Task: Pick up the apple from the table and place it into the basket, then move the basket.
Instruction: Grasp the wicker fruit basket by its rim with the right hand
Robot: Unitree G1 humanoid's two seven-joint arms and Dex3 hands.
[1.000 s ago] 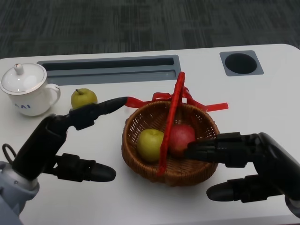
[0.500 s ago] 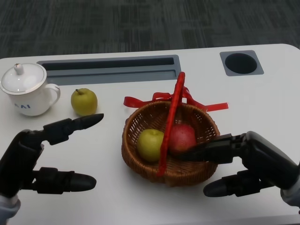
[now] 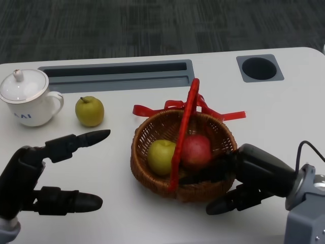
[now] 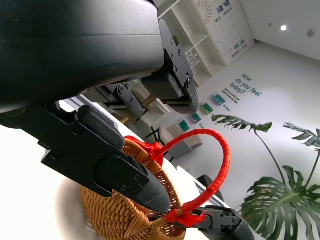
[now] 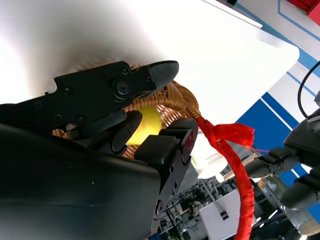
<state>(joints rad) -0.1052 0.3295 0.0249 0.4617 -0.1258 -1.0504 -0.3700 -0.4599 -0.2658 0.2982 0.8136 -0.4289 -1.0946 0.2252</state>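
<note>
A wicker basket (image 3: pixel 152 133) with a red handle (image 3: pixel 187 124) stands mid-table. Inside lie a green apple (image 3: pixel 161 156) and a red apple (image 3: pixel 196 150). A second green apple (image 3: pixel 90 111) rests on the table to the far left of the basket. My right hand (image 3: pixel 254 175) straddles the basket's near right rim, fingers inside and thumb outside against the wall. The right wrist view shows my right hand (image 5: pixel 125 115) around the wicker basket (image 5: pixel 175 97), with the green apple (image 5: pixel 142 125) behind the fingers. My left hand (image 3: pixel 35 178) hovers at the near left, fingers apart, holding nothing.
A white lidded cup (image 3: pixel 24 99) stands at the far left beside the loose apple. A grey slotted tray (image 3: pixel 117 75) runs along the back, and a round recess (image 3: pixel 259 67) sits at the back right. Red ribbon ends (image 3: pixel 231 115) trail behind the basket.
My right hand has come down over the basket's near right rim. My left hand has drawn back from the basket toward the near left. The camera shifted slightly.
</note>
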